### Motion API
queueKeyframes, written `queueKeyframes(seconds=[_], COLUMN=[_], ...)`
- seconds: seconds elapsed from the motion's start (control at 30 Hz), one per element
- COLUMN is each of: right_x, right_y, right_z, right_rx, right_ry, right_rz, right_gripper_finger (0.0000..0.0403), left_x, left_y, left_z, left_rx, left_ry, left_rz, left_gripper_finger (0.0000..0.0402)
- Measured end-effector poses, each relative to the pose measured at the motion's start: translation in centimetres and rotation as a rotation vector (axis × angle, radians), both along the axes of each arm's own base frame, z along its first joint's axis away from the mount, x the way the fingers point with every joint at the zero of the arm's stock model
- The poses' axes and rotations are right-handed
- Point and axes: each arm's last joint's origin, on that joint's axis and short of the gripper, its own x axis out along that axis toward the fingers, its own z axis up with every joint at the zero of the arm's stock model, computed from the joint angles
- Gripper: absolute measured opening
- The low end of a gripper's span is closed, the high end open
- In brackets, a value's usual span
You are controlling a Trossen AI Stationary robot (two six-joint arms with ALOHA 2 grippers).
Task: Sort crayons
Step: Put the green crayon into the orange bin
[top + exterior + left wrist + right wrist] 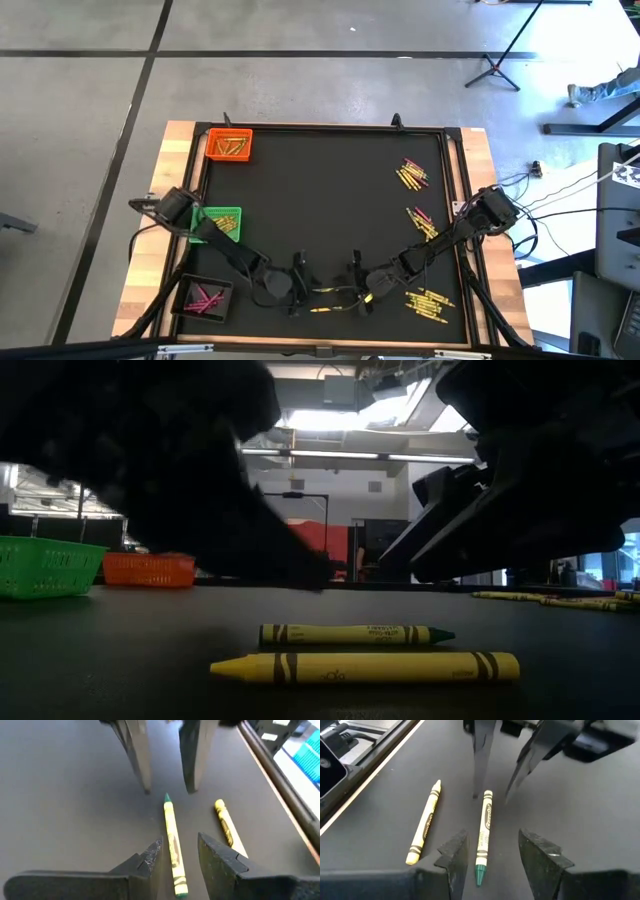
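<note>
Crayons (pixel 413 174) lay mostly unsorted along the mat's (pixel 320 190) right edge; three trays (pixel 229 145) held some. Both grippers (pixel 177 852), released, faced one green-tipped crayon (pixel 483 836).

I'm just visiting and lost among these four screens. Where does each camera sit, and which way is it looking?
High view: above, looking straight down on the black table, both arms and three small trays.
Low view: at tabletop height, looking across two yellow-wrapped crayons; arms loom overhead.
Left wrist view: on the left arm, over its open left end effector toward the green-tipped crayon.
Right wrist view: likewise, over the open right end effector.
Shared: both wrist views show that green-tipped crayon and the plain yellow crayon.
</note>
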Motion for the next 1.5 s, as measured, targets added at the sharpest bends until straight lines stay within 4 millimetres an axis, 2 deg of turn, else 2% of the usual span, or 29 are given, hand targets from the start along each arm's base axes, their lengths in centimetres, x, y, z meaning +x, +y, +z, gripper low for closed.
queueKeyframes(seconds=[0.17,0.5,0.63,0.87,1.0,1.17,1.33,1.5], right_x=[0.0,0.0,0.0,-0.1,-0.1,0.0,-0.5,-1.3], right_y=[0.0,-0.1,-0.1,-0.2,-0.2,-0.1,0.2,0.6], right_z=[0.0,0.0,-0.2,-0.3,-0.3,-0.1,1.5,2.3], right_rx=[0.0,-0.014,-0.023,-0.035,-0.035,-0.033,-0.035,-0.112], right_ry=[0.0,-0.003,0.003,0.007,0.006,-0.009,-0.038,-0.052], right_rz=[0.0,-0.014,-0.016,-0.027,-0.028,-0.024,-0.012,-0.065], right_gripper_finger=[0.017,0.017,0.017,0.017,0.017,0.017,0.017,0.017], left_x=[0.0,0.2,0.3,0.2,0.2,0.0,-1.0,-3.1], left_y=[0.1,0.3,0.4,0.5,0.5,0.5,0.8,2.3], left_z=[-1.2,-2.3,-2.7,-2.8,-2.5,-0.5,3.6,7.7], left_rx=[0.017,0.02,0.033,0.084,0.089,0.074,0.09,0.146], left_ry=[0.019,0.035,0.046,0.051,0.05,0.034,0.049,0.108], left_rz=[0.007,0.002,0.003,-0.018,-0.028,-0.042,-0.046,0.037], left_gripper_finger=[0.0107,0.0105,0.0083,0.0013,0.0012,0.0021,0.0016,0.0015])
